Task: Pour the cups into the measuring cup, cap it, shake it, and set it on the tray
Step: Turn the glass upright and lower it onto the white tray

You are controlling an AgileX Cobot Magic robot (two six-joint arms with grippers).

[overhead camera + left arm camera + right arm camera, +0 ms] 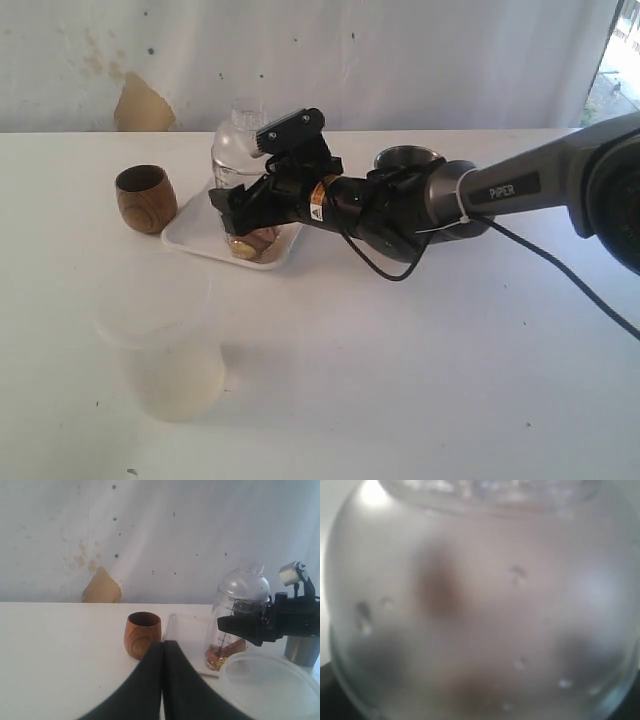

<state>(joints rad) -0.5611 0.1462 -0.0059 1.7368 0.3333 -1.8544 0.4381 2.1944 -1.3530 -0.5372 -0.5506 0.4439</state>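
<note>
The measuring cup (237, 150) stands upright on the white tray (190, 232), capped with a clear domed lid, with brownish bits at its bottom. My right gripper (240, 212) reaches in from the right and its black fingers (240, 625) clasp the cup's lower half. The cup's clear wall (480, 605) fills the right wrist view but for the black jaws at both lower corners. The brown wooden cup (146, 198) sits upright just left of the tray. Behind my right arm stands the steel tumbler (405, 157). My left gripper (163, 647) is shut on nothing, well up over the table, apart from the wooden cup (143, 634).
A frosted plastic jug (160, 340) stands on the white table in front of the tray, at the front left. My right arm and its cable stretch across the table from the right. A white wall closes the back.
</note>
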